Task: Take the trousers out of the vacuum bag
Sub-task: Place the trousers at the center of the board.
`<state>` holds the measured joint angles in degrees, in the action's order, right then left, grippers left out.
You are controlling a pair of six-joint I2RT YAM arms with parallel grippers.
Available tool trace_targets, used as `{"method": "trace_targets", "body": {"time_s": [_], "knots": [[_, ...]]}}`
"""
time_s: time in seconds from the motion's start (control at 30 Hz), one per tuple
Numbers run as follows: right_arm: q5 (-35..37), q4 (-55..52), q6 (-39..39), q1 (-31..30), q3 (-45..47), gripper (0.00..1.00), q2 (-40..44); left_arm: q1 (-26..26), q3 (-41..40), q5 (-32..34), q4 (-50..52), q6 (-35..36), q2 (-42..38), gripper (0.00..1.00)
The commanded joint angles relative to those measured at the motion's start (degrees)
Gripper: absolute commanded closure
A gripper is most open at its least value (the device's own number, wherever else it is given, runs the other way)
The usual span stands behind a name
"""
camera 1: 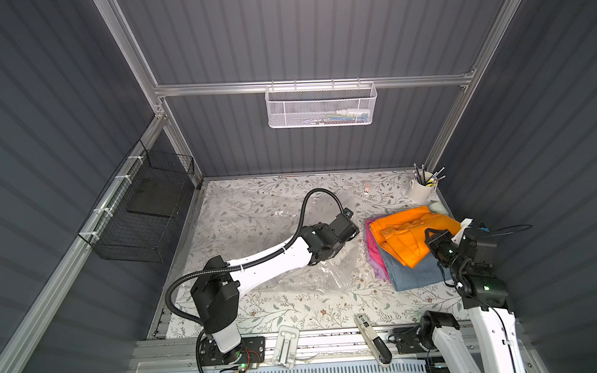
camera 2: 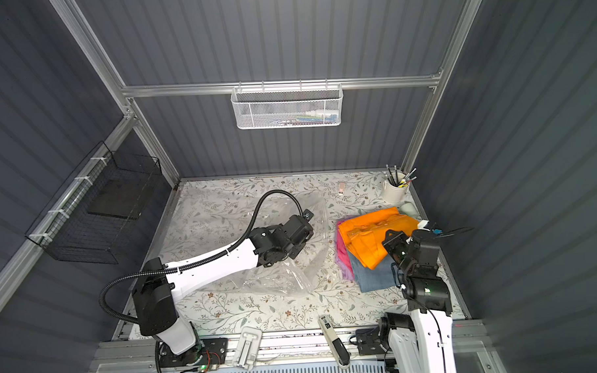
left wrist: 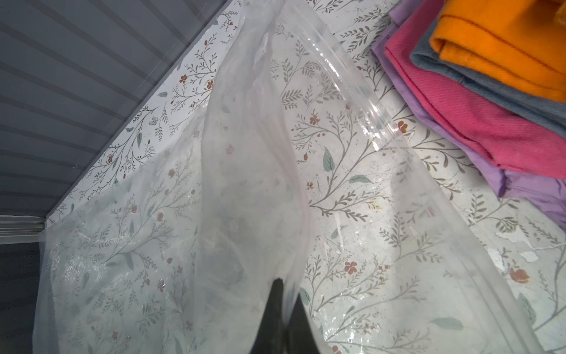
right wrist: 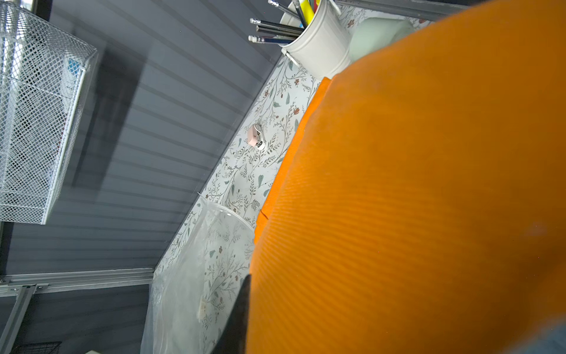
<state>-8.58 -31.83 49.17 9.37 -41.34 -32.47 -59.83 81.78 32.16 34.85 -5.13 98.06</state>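
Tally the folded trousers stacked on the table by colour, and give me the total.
Orange trousers: 1
Blue denim trousers: 1
Pink trousers: 1
Lilac trousers: 1
Total: 4

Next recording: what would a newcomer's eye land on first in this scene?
The bright stack of folded trousers on the right of the table stands out, with the orange trousers on top and the right gripper closed on their fabric. In the middle, the crinkly clear vacuum bag looks empty, and the shut left gripper is pinching its film.
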Motion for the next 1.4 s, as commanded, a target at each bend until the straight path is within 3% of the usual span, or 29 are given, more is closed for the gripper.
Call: {"method": "trace_targets", "body": {"time_s": [0.0, 0.83, 1.17, 1.37], "knots": [[-0.6, -0.2, -0.4, 0.3, 0.4, 0.99, 1.5, 0.3, 0.3, -0.8, 0.7, -0.5, 0.6, 1.0], [2.2, -9.3, -0.7, 1.2, 10.1, 0.94, 7.7, 0.3, -0.2, -1.5, -0.3, 0.1, 0.5, 1.0], [3.6, -12.1, -0.4, 1.3, 13.8, 0.83, 9.7, 0.3, -0.3, -1.5, -0.5, 0.3, 0.5, 1.0], [3.9, -12.7, 0.1, 1.5, 14.4, 0.65, 8.9, 0.3, -0.3, -1.5, -0.4, 0.1, 0.5, 1.0]]}}
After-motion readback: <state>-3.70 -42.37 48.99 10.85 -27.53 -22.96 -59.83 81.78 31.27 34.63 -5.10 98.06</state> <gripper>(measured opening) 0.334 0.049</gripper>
